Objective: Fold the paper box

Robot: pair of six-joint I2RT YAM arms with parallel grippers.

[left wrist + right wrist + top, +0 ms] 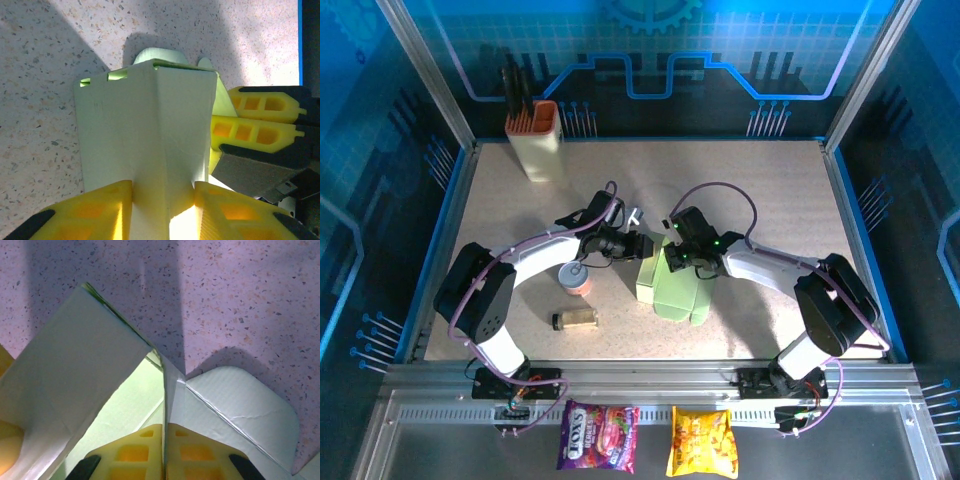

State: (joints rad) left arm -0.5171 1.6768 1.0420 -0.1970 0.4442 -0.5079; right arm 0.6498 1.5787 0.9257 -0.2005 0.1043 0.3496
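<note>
It's a robotics lab cell I'm looking at: a speckled counter boxed in by aluminium framing and blue panels printed with a gear and circuit traces. The left arm and the right arm, both cabled, are bolted to a slotted metal rail at the near edge.

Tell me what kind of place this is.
Probably a robot lab test cell: a speckled table fenced by an aluminium frame with blue panels, and a left arm and right arm bolted at its edge.
</note>
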